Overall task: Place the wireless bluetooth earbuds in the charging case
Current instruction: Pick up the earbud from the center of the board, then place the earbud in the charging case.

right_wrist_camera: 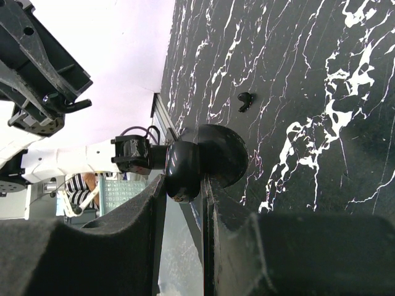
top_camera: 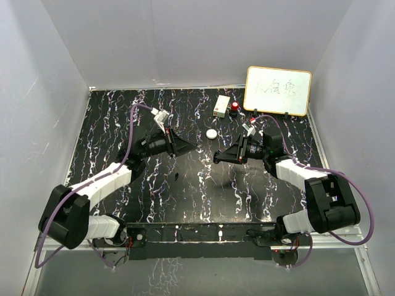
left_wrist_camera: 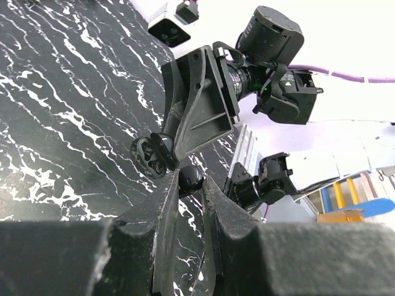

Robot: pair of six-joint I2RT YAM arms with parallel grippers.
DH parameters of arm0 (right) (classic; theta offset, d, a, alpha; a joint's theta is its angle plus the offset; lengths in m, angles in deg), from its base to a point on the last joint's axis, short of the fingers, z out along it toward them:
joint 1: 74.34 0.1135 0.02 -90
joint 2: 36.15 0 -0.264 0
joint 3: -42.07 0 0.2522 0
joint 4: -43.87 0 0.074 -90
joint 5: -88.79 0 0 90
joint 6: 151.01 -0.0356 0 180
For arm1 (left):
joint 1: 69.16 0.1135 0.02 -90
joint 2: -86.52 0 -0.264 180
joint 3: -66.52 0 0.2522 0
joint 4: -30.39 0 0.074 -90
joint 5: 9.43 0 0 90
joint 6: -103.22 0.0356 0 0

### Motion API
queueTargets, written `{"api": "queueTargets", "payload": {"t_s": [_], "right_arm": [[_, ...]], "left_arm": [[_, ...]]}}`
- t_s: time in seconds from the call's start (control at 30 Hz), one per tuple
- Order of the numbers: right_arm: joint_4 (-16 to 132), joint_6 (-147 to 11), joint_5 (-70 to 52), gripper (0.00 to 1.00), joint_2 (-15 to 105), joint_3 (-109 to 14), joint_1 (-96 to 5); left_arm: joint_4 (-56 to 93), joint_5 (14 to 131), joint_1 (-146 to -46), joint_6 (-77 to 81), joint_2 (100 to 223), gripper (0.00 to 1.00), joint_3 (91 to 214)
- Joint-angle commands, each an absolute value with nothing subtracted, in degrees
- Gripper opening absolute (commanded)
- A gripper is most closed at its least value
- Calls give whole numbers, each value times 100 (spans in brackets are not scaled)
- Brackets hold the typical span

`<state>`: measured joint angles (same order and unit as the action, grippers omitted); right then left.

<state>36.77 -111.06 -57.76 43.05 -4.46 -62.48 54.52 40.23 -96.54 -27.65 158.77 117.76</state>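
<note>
My left gripper is shut on a tiny black earbud, held above the table. Just ahead of it hangs the open black charging case, gripped by my right gripper, whose jaws are shut on the case; its round lid stands open. A second earbud lies loose on the black marble table, seen from above as the small dark earbud. From above, the left gripper and right gripper face each other a short gap apart over the table's middle.
A white round puck lies just behind the two grippers. A white box and a red-topped item stand at the back, with a whiteboard at the back right. White walls enclose the table.
</note>
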Motion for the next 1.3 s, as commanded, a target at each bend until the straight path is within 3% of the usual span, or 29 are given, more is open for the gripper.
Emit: {"api": "queueTargets", "payload": {"t_s": [0.0,0.33,0.93,1.27], "right_arm": [[3369,-11170,-5913,0,4081,-615,-6282],[3112,-11436,-5971,0,3958,-520,-6285],[2928,-11595,-5989,0,3948,-471,-6273],[2268,-12097,-5899,0,4065,-343,-6258]], "left_arm": [[6675,3115,-9500,-3164,16155,0,11768],[8458,2417,-9353,-4091,17156,0,11799],[8329,2047,-9325,-3961,17279,0,12035],[8829,2683,-9333,-4090,17395,0,11954]]}}
